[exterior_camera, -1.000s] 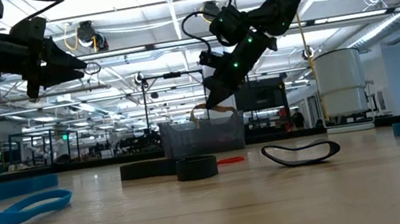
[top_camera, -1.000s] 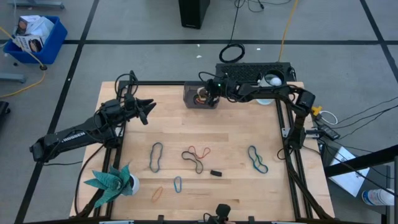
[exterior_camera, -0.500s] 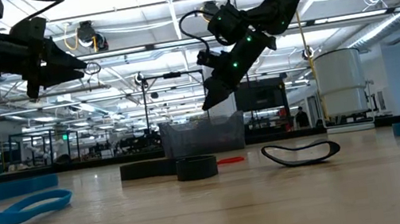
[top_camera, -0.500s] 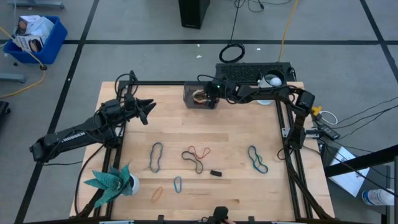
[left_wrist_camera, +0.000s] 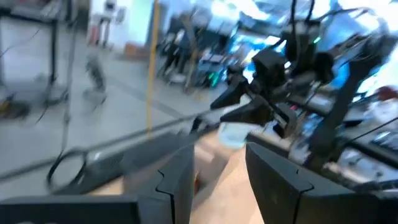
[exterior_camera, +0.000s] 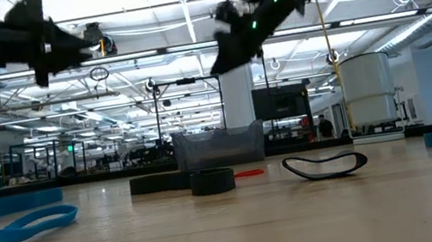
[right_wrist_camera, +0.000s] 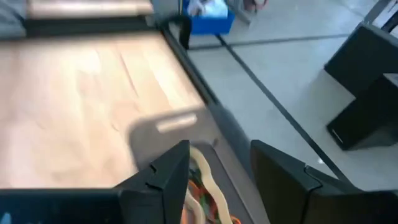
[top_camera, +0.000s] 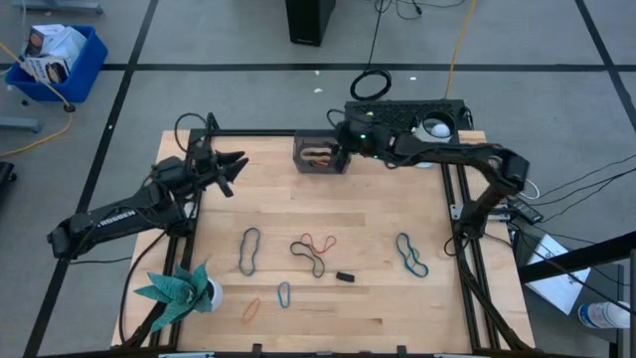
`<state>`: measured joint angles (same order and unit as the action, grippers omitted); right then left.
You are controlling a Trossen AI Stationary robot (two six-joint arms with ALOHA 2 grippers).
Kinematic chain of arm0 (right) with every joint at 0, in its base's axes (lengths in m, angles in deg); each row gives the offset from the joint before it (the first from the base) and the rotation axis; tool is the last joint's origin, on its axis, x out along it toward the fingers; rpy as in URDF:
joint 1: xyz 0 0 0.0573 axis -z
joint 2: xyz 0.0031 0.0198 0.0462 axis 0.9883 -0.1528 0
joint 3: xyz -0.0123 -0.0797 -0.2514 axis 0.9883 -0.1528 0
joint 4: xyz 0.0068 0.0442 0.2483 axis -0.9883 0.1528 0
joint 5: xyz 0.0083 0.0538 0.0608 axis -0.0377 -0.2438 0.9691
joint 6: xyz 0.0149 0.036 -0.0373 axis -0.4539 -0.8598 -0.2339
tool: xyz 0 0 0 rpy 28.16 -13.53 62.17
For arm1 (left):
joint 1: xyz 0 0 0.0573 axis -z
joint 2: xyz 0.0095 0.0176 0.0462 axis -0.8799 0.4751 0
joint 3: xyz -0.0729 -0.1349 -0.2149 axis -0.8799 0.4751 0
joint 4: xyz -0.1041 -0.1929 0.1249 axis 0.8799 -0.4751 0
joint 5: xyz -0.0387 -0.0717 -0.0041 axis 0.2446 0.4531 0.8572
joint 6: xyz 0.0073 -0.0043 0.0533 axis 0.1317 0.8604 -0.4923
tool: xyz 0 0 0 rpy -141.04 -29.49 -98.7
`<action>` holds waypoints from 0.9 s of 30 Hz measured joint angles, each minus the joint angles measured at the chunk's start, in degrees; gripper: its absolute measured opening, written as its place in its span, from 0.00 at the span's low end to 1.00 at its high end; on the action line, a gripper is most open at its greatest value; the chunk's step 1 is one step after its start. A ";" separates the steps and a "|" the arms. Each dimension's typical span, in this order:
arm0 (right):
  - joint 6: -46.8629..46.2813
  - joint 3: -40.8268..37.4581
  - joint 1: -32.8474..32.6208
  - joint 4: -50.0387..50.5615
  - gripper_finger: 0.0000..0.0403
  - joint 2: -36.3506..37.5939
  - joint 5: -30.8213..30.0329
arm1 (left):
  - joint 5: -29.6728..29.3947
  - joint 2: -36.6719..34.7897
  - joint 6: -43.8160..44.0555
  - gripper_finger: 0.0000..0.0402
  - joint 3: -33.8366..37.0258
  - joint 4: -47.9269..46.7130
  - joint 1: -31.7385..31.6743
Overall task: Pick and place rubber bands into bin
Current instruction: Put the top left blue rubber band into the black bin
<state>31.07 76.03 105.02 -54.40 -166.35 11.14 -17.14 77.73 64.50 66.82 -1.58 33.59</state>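
The bin (top_camera: 320,156) stands at the table's far edge with several rubber bands (right_wrist_camera: 204,186) lying inside it. My right gripper (top_camera: 340,140) hangs open above the bin's right side, nothing between its fingers. My left gripper (top_camera: 235,165) is open and holds nothing, up in the air over the table's far left. On the wood lie a blue band (top_camera: 248,250), a red and a black band (top_camera: 312,249) overlapping, a teal band (top_camera: 410,254), a small blue band (top_camera: 284,293) and an orange band (top_camera: 250,309).
A small black band (top_camera: 345,276) lies near the middle bands. A green plant in a white pot (top_camera: 181,288) stands at the near left corner. A black device (top_camera: 402,114) and a cable ring (top_camera: 370,85) lie beyond the far edge. Bare wood spreads between the bin and the bands.
My right gripper has opened and let go of a tan band, which has dropped into the bin. It has then risen clear above the bin. My left gripper has risen a little and shifted slightly toward the far edge.
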 joint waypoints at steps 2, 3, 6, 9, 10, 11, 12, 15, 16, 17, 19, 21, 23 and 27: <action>-0.67 0.00 -1.14 3.12 0.41 4.15 0.06 | 1.03 -0.01 -0.30 0.37 -1.23 0.74 0.01; -0.65 0.02 -1.78 4.70 0.41 6.34 0.09 | 1.57 -0.04 -0.33 0.37 -1.80 0.65 0.00; 0.80 0.02 -3.92 9.80 0.40 12.66 0.18 | 2.77 0.08 -1.92 0.37 -3.69 -0.45 0.02; 1.42 -0.50 -5.79 14.58 0.40 18.61 3.39 | 3.17 1.08 -3.50 0.37 -5.94 -0.94 0.06; 1.34 -1.55 -6.25 14.65 0.40 20.55 5.28 | 3.25 1.73 -4.00 0.37 -7.08 -1.77 0.06; 0.94 -3.11 -6.57 14.15 0.40 22.59 6.94 | 3.72 2.63 -4.66 0.37 -8.44 -2.92 0.06; 0.41 -4.87 -6.77 13.37 0.40 24.48 8.16 | 4.69 3.84 -5.40 0.37 -9.99 -4.28 0.06; -1.32 -11.35 -7.12 10.34 0.40 29.98 8.96 | 7.14 8.31 -7.17 0.37 -16.10 -11.29 0.07; -2.03 -13.56 -7.12 9.09 0.40 31.83 8.92 | 7.84 10.00 -7.86 0.37 -18.61 -14.79 0.06; -2.78 -15.74 -7.08 7.31 0.39 33.63 8.89 | 8.11 11.79 -8.56 0.37 -21.27 -18.98 0.06; -4.65 -19.92 -7.08 3.20 0.39 36.91 8.85 | 8.09 15.53 -10.01 0.37 -26.99 -29.25 0.25; -5.99 -23.93 -6.95 -1.52 0.40 39.66 8.81 | 7.37 19.47 -11.31 0.37 -32.51 -40.38 0.85; -7.06 -27.57 -6.65 -6.36 0.40 41.96 8.79 | 6.91 23.23 -12.54 0.37 -37.39 -50.73 1.92; -9.90 -31.99 -5.51 -11.43 0.40 45.24 7.28 | 5.79 29.88 -16.52 0.37 -43.32 -63.73 6.16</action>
<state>21.17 44.04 99.50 -65.83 -121.11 18.42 -11.35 107.61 47.98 23.50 -65.31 39.74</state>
